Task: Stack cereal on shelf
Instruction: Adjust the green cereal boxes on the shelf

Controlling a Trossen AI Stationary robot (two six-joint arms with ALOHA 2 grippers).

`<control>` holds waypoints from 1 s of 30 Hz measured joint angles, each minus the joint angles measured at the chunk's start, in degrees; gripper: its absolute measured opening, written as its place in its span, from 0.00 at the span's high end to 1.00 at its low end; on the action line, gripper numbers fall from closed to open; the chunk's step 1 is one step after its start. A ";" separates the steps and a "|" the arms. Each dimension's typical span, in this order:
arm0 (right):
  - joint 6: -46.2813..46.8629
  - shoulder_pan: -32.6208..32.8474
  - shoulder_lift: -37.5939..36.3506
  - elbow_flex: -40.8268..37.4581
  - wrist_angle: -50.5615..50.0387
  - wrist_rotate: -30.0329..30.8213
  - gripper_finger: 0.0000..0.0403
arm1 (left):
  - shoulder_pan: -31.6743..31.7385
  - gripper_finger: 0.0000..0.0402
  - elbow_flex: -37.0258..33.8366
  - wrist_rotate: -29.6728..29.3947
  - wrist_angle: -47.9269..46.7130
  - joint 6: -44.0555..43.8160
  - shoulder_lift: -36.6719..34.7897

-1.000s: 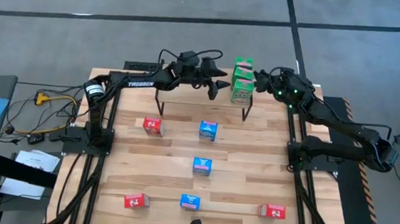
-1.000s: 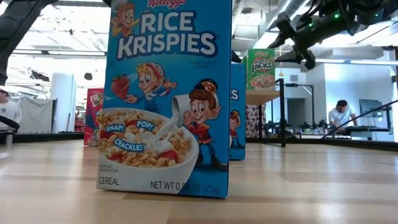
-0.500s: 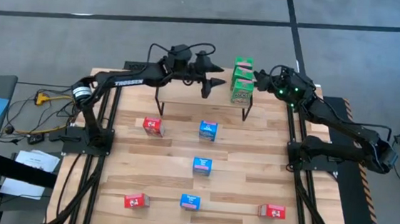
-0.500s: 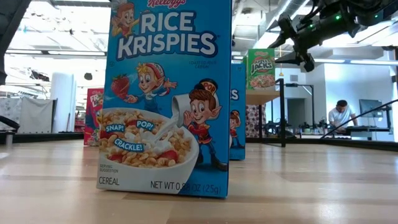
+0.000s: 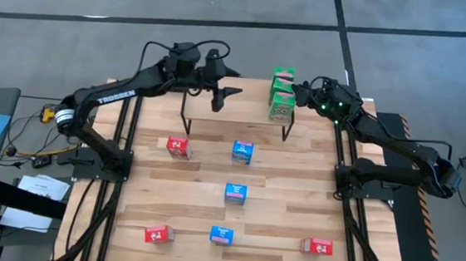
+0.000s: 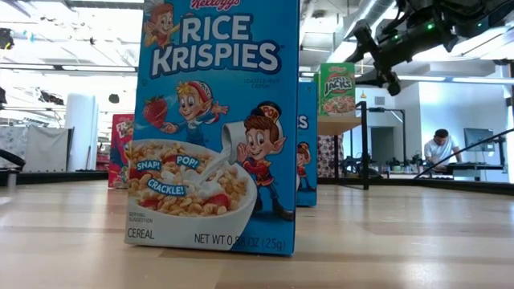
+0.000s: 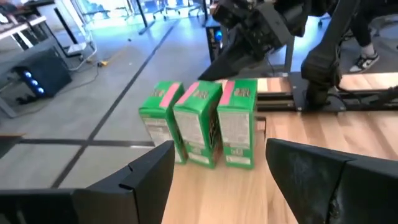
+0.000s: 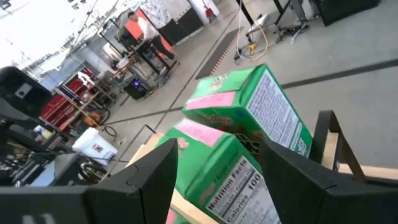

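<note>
Cereal [image 7: 202, 124]: three green boxes upright on shelf [image 5: 243, 102]; both grippers spread, empty.

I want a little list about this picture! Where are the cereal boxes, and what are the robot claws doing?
On the shelf: three green boxes side by side at its right end
On the table: three red boxes, three blue boxes
Left claw: open, empty, above the shelf's left part
Right claw: open, right beside the green boxes
Boxes left to stack: six
</note>
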 joint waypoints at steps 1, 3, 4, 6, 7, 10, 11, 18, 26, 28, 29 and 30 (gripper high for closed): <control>-0.01 0.03 0.04 -0.02 0.53 0.00 0.38 | 0.03 0.40 0.00 -0.15 -0.76 0.24 -0.48; -0.06 0.04 0.18 0.00 1.66 -0.22 0.38 | 0.03 0.40 0.00 -1.62 -1.41 0.91 -1.03; -0.06 0.02 0.19 0.00 1.41 -0.56 0.38 | 0.03 0.40 0.00 -2.37 -1.87 1.34 -1.26; 0.08 0.02 0.27 0.00 1.29 -0.99 0.38 | 0.03 0.40 0.00 -3.63 -2.18 1.78 -1.31; 0.40 0.04 0.25 0.00 1.40 -1.10 0.38 | 0.03 0.40 0.00 -3.99 -2.25 1.94 -1.31; 1.28 0.39 0.25 0.00 1.33 -1.56 0.38 | 0.05 0.40 0.00 -4.63 -2.25 2.07 -1.31; 1.39 0.60 0.26 0.00 1.34 -1.56 0.38 | 0.05 0.40 0.00 -4.72 -2.25 2.21 -1.31; 1.42 1.39 0.64 -0.02 1.18 -1.60 0.38 | 0.05 0.40 0.00 -4.82 -2.14 2.39 -1.29; 1.42 1.06 0.64 -0.02 1.15 -1.45 0.38 | 0.05 0.40 0.00 -4.82 -2.14 2.42 -1.24; 1.42 1.05 0.65 -0.02 1.15 -1.32 0.38 | 0.05 0.40 0.00 -4.89 -2.12 2.42 -1.24; 1.40 1.05 0.66 -0.02 1.16 -1.29 0.38 | 0.05 0.40 0.00 -4.94 -2.12 2.42 -1.24; 1.41 1.05 0.66 -0.02 1.16 -1.29 0.38 | 0.05 0.40 0.00 -4.95 -2.12 2.42 -1.24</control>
